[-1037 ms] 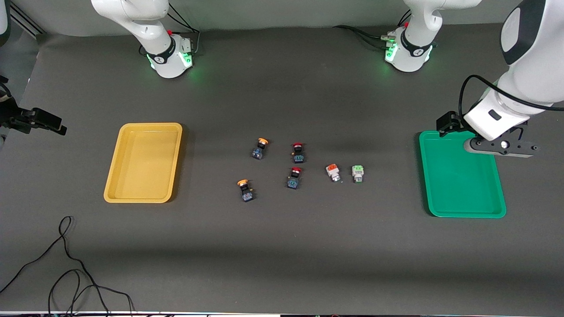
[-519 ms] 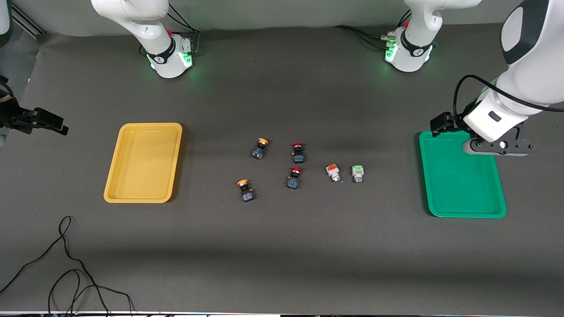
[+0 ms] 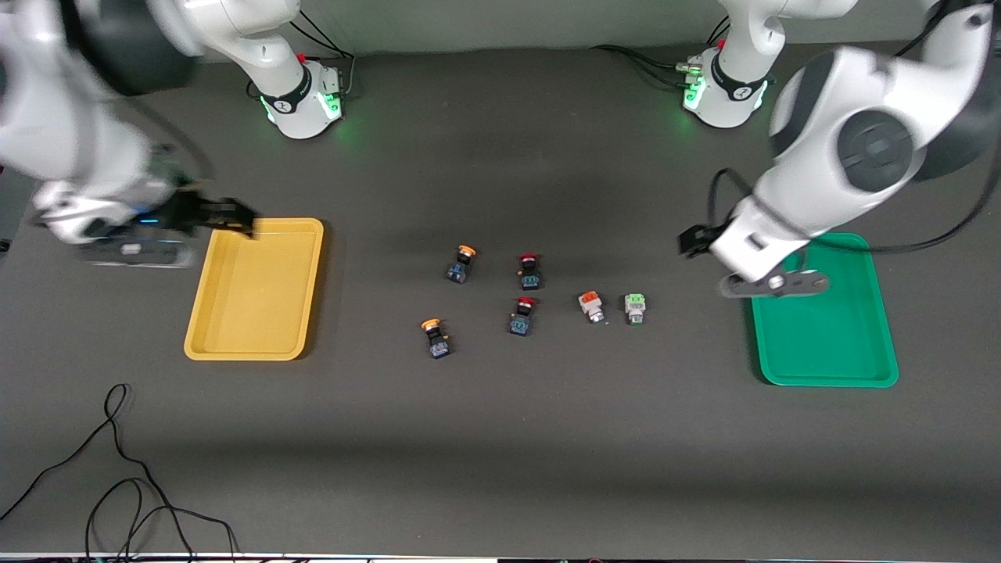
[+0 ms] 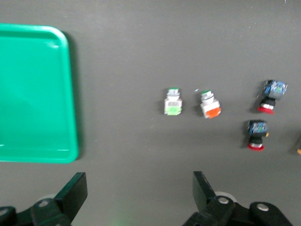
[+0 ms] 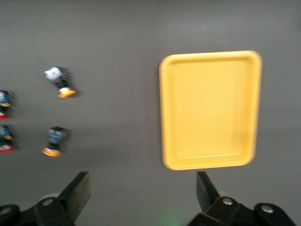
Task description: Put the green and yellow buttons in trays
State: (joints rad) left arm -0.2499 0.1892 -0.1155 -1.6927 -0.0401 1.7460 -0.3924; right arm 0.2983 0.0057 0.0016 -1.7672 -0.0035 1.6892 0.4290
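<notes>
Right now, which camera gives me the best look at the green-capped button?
The left wrist view: the green-capped button lies centred and close there, beside the orange-capped white button. The front view shows it too, but smaller, between that button and the green tray. The right wrist view does not show it.

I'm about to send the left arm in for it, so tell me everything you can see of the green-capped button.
The green-capped button is a tiny push-button switch with a white, plastic-looking body and a pale green cap. It lies on its side on the dark table, untouched, with a silvery collar at one end, as the left wrist view shows. It sits apart from the orange-capped white button beside it, between that button and the green tray.
</notes>
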